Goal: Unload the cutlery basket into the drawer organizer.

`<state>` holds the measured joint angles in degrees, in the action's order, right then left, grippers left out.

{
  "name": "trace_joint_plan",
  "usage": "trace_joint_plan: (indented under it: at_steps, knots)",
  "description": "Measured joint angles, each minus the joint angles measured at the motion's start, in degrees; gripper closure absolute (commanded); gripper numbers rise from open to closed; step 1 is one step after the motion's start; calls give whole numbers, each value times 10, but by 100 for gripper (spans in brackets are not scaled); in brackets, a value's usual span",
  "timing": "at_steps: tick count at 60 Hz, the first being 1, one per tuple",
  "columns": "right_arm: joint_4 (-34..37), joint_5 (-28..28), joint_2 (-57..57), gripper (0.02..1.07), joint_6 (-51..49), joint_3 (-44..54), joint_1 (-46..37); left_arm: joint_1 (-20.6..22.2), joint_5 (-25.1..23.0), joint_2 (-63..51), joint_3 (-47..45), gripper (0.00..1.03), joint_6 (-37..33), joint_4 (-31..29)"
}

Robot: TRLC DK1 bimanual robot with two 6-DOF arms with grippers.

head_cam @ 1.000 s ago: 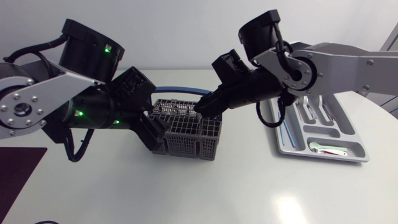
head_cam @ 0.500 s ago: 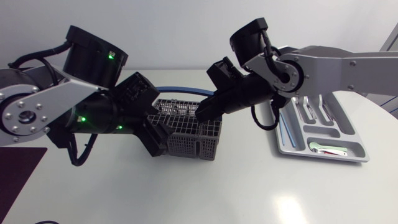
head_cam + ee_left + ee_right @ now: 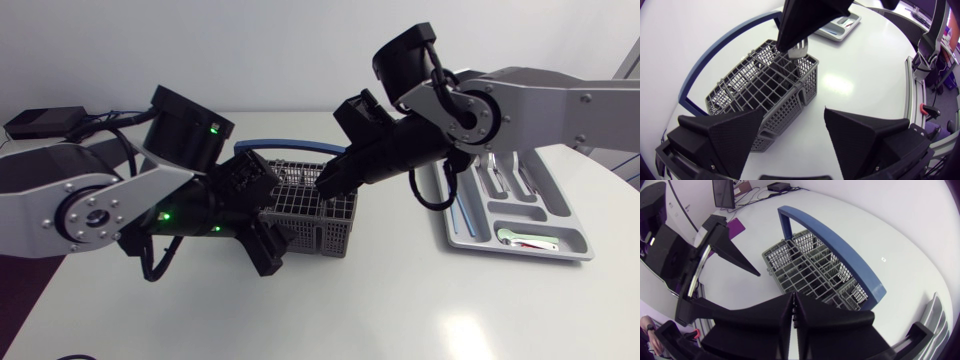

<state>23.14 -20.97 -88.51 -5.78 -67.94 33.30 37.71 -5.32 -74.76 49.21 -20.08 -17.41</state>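
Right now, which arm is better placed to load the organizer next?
Right: the right tool is shut on a silver utensil over the basket, and the organizer is on its side. The left tool is open and empty.

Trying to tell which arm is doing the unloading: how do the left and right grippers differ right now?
The left gripper is open and empty; the right gripper is shut on a silver utensil. The left gripper sits low at a corner of the grey basket; the right gripper hangs above it. Both are matte black, broad and wedge-shaped.
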Motion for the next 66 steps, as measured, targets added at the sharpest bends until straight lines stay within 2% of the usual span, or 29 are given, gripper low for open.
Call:
trace_joint_plan:
  at_steps: [37,66]
  knots:
    - [43,-17,50,102,0,-22,9,25,0,-74,-2,13,-7,60]
    - [73,-34,77,102,1,-47,12,26,0,-98,-2,13,-7,101]
